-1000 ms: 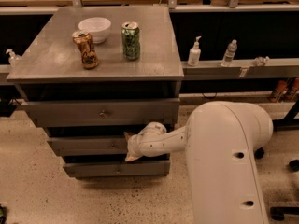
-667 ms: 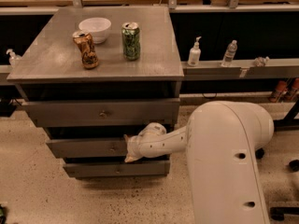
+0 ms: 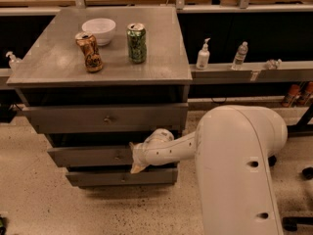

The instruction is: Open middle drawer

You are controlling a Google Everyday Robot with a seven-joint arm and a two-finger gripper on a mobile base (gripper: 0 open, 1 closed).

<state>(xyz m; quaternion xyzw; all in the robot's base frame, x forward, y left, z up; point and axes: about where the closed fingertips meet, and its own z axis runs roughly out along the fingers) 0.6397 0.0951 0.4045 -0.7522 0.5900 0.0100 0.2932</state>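
Robot gripper (image 3: 134, 159) at the middle drawer (image 3: 88, 156) of a grey cabinet.
The middle drawer is second down beneath the worktop's (image 3: 58, 65) front edge, between the taller top drawer (image 3: 105, 118) and the slimmer bottom drawer (image 3: 122, 176). The gripper sits against its right half, just right of the knob (image 3: 116, 155); whether it grips anything cannot be told. A white bowl (image 3: 99, 29) stands near the back edge.

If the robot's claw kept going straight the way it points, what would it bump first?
Probably the middle drawer: the claw sits right at its grey front, near the small knob. Depth is unclear, so it may already touch.
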